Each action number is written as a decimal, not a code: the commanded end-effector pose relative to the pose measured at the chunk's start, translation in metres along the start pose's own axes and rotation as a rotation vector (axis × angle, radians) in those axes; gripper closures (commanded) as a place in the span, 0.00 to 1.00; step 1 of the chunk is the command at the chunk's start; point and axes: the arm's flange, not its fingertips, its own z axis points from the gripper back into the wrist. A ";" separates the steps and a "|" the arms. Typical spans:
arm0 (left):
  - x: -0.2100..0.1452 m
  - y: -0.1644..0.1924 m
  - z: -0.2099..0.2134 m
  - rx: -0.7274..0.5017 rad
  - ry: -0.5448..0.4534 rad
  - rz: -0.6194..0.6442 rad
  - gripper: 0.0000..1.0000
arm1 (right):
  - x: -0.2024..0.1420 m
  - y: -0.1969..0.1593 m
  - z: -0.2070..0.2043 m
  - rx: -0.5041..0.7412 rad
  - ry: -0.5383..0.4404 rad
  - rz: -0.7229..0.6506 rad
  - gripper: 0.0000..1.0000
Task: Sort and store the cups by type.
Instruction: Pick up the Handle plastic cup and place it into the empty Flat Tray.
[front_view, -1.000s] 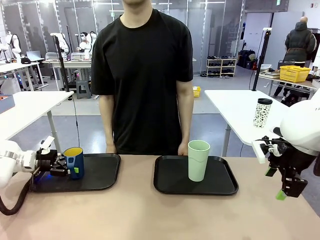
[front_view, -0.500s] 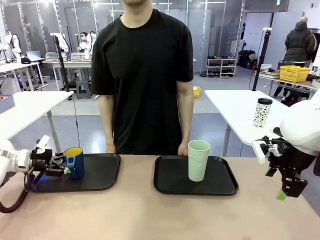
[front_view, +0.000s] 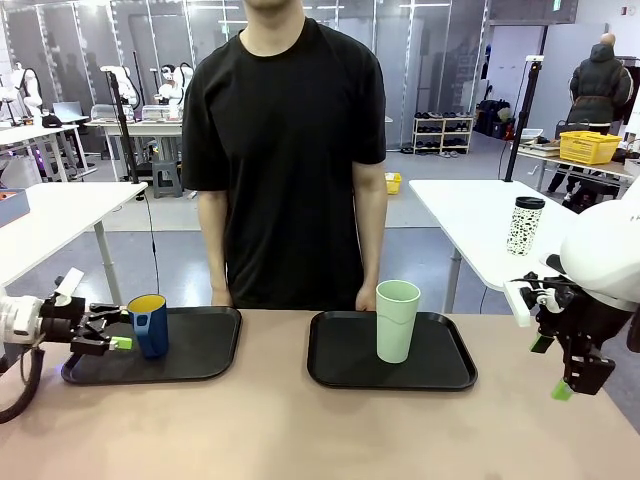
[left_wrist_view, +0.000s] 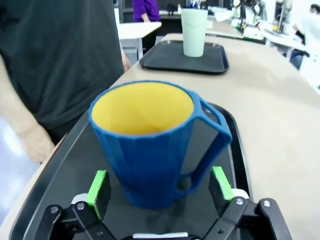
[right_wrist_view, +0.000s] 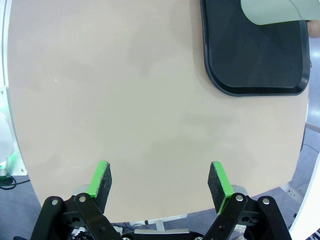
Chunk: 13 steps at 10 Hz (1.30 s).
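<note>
Left gripper (front_view: 108, 333) withdrawn, mug (front_view: 149, 325) seemingly clear.

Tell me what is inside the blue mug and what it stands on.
The blue mug shows a bare yellow inside with nothing in it, though its bottom is out of sight below the rim. It stands on the left black tray. The tray patch under the mug is covered.

The front camera looks level across the bench (front_view: 300, 420) at the person; the left wrist camera sits close behind the blue mug (left_wrist_view: 150, 140), the right wrist camera looks straight down, and all three share the right tray (right_wrist_view: 260, 60).
</note>
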 end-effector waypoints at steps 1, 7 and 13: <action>0.010 -0.016 0.013 0.012 0.072 0.005 0.00 | 0.002 0.001 -0.001 -0.006 0.014 -0.020 0.03; 0.027 -0.046 0.056 0.145 0.153 -0.031 0.00 | 0.002 0.001 -0.001 -0.006 0.014 -0.020 0.03; 0.024 -0.029 0.057 0.107 0.116 -0.020 0.00 | 0.002 0.001 -0.001 -0.006 0.014 -0.020 0.03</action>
